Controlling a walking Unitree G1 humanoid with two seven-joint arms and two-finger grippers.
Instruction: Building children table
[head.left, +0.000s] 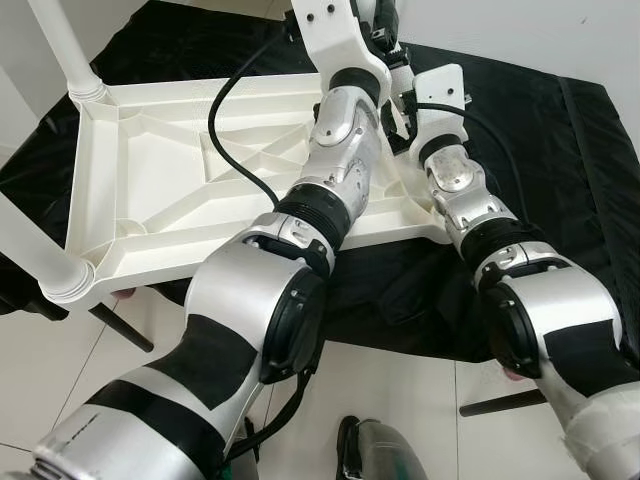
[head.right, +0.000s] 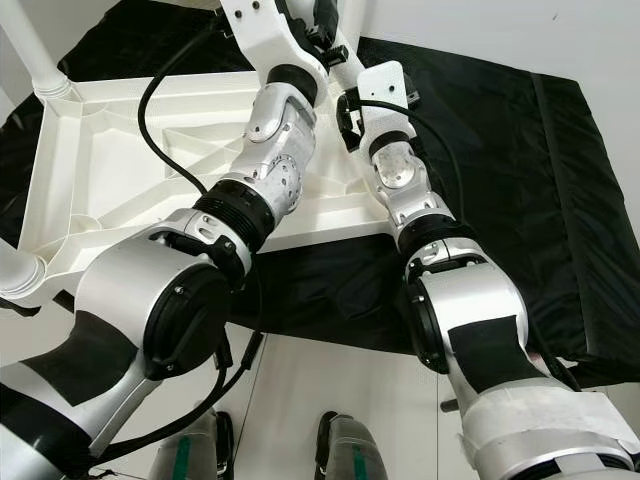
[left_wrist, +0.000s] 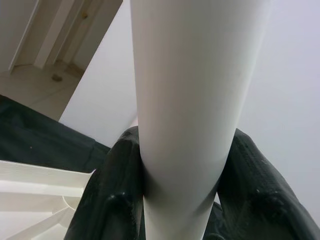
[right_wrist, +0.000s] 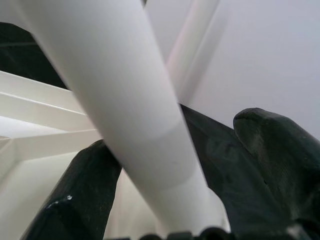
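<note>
My left hand (left_wrist: 182, 200) clasps a round white plastic table leg (left_wrist: 192, 100); my right hand (right_wrist: 165, 200) is open around another white leg (right_wrist: 115, 100), both above the upturned white ribbed plastic tabletop (head.left: 160, 170).

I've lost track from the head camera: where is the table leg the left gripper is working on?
The white table leg stands between the left gripper fingers, at the upturned white tabletop's far edge, over the black cloth.

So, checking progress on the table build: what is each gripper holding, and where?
The left gripper grips a white table leg by its round shaft; the right gripper is open around another.
</note>
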